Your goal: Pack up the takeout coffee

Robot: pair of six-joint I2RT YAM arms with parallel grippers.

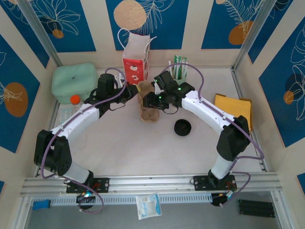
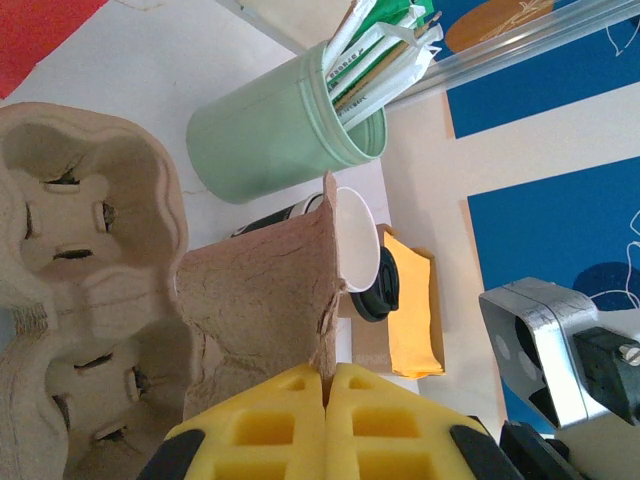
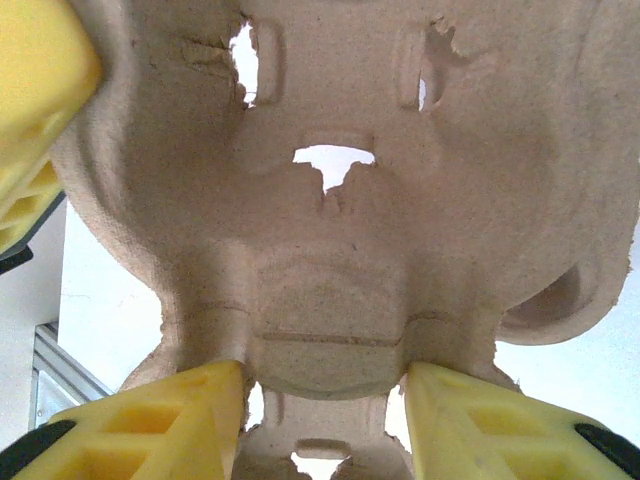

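- The white table (image 1: 128, 143) is walled in by blue-and-cream panels.
- A mint-green lidded box (image 1: 74, 82) sits at the far left; what it holds cannot be told.
- A red-and-white paper bag (image 1: 136, 59) stands upright at the far wall, just beyond the carrier.
- The pulp cup carrier (image 1: 148, 114) is at the table's middle, between both arms.
- The left gripper (image 2: 328, 372) is pinched tight on a thin upright wall of the carrier.
- The right gripper (image 3: 325, 375) has its jaws partway apart, straddling a lobe of the carrier. Its fingers lie against the lobe's sides; whether they clamp it cannot be told.
- A yellow pad (image 1: 233, 107) lies flat at the right edge.
- A mint-green cup (image 2: 290, 130), beyond and a little right of the carrier, holds wrapped sticks.
- A black-sided cup (image 2: 355, 240) with a white inside stands beside it, partly hidden by the carrier wall.
- The takeout coffee (image 1: 183, 127), lid on, stands right of and nearer than the carrier, apart from it, just beside the right forearm.
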